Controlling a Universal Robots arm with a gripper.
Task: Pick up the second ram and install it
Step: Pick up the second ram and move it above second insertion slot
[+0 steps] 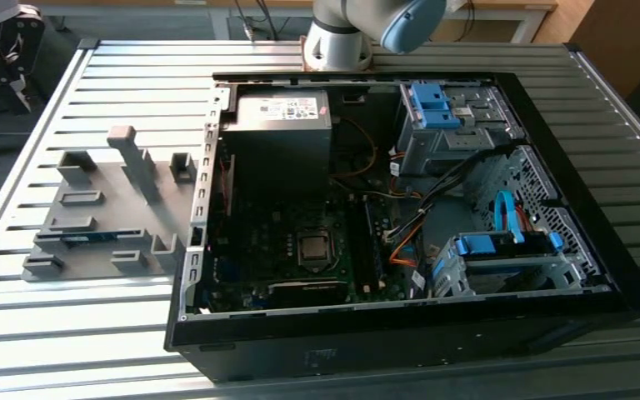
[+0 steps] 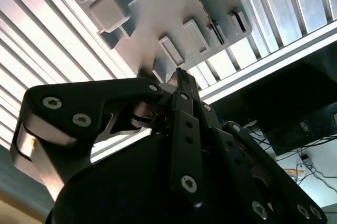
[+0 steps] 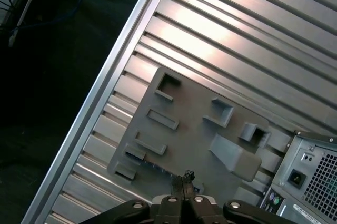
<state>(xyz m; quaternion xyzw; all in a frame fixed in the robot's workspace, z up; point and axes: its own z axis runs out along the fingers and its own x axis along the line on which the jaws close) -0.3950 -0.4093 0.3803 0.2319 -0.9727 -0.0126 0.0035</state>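
The second ram is a slim blue-green strip standing on edge in a slot of the gray plastic rack, at the exterior view's left. In the first wrist view the ram is a thin dark edge near the rack's near end. My gripper hangs high above the rack, shut, with nothing between its fingers. In the second wrist view its black fingers meet in a narrow tip below the rack.
An open black computer case lies on the ribbed metal table, right beside the rack, with the motherboard and blue drive clips exposed. The arm's base stands behind the case. The table's edge drops to a dark floor.
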